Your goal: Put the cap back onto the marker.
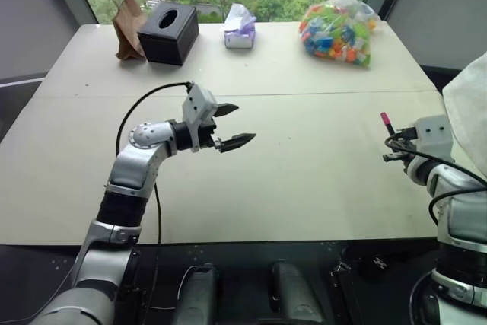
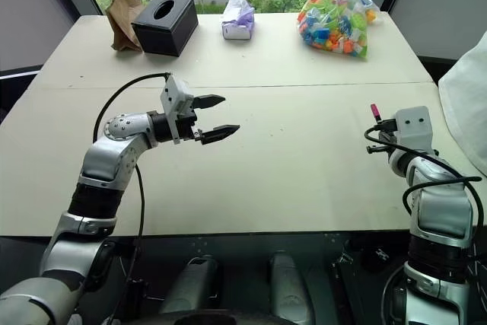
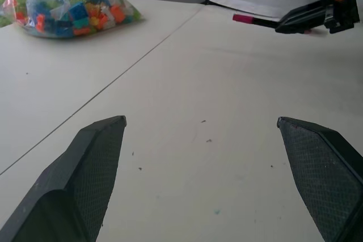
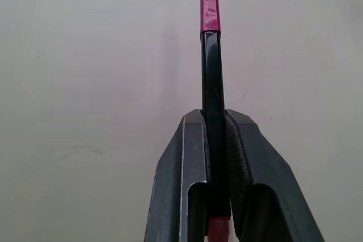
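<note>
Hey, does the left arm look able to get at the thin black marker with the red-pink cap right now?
Probably yes. The left gripper is open, holds nothing, and points across the bare beige table toward the thin black marker, which the right gripper clamps with the red-pink cap on its free end. Nothing lies between them.

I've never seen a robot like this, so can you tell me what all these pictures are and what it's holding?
It is a robot with two arms, and each arm ends in a gripper with two black fingers. Two pictures come from cameras in its head, looking down at a pale table. The other two come from small cameras on its wrists.

The left gripper is open and holds nothing. The right gripper is shut on a black marker, and the pink cap sits on the marker's end.

At the far side of the table sit a brown paper bag, a black tissue box, a small tissue pack and a bag of colourful blocks.
</note>
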`<state>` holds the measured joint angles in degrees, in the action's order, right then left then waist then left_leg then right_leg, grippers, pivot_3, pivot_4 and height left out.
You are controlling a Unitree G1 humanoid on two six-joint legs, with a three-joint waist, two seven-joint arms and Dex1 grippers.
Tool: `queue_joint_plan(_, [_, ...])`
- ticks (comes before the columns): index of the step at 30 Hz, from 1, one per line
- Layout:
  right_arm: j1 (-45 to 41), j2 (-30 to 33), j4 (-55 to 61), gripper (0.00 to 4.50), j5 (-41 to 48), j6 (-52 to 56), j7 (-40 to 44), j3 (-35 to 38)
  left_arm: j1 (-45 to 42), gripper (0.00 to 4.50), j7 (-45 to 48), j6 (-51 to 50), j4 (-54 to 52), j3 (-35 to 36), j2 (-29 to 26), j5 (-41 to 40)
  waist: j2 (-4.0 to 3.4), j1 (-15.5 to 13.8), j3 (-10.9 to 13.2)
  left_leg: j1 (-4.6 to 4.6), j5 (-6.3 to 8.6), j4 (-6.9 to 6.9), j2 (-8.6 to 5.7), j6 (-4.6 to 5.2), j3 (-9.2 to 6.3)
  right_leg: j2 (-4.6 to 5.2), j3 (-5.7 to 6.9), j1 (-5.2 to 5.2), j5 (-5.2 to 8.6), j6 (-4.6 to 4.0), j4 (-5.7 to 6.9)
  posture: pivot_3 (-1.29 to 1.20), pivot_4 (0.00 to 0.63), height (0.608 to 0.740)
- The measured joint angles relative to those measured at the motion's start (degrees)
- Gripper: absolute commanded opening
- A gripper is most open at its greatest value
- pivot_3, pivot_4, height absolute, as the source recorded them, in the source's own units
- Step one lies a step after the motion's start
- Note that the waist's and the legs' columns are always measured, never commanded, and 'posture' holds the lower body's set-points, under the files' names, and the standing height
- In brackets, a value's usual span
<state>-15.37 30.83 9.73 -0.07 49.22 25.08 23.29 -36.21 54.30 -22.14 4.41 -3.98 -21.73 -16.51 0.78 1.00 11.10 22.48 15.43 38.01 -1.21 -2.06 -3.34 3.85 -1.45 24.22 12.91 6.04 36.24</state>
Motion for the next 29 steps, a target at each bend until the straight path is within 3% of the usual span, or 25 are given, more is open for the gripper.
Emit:
queue_joint_plan(12, [-1.2, 0.0, -10.3, 0.00, 3.7, -6.3, -1.2, -2.8, 0.0, 4.46, 1.6, -2.8, -3.4, 0.2, -2.2, -2.8, 0.00, -0.1, 0.0, 0.00, 0.00, 0.00, 0.00, 0.00, 0.02, 0.00, -0.01, -0.01, 0.00, 0.00, -0.01, 0.00, 0.150, 0.740])
queue_joint_plan(21, [-1.3, 2.4, -10.5, 4.43, 5.6, -6.2, -1.1, -3.7, -0.1, 4.50, 5.8, -5.9, -6.8, 0.1, -4.6, -6.1, 0.00, -0.1, 0.0, 0.00, 0.00, 0.00, 0.00, 0.00, 0.01, 0.00, -0.01, -0.01, 0.00, 0.00, -0.01, 0.00, 0.150, 0.740])
queue_joint_plan(29, [1.2, 6.2, -2.4, 4.43, 7.9, -0.8, -0.5, -2.5, -2.3, 4.50, 7.8, -4.1, -3.1, -1.8, -4.2, -5.6, -0.03, -0.3, 0.0, 0.01, 0.00, 0.01, -0.01, 0.00, 0.01, 0.00, -0.01, -0.01, 0.00, 0.00, -0.02, 0.00, 0.150, 0.740])
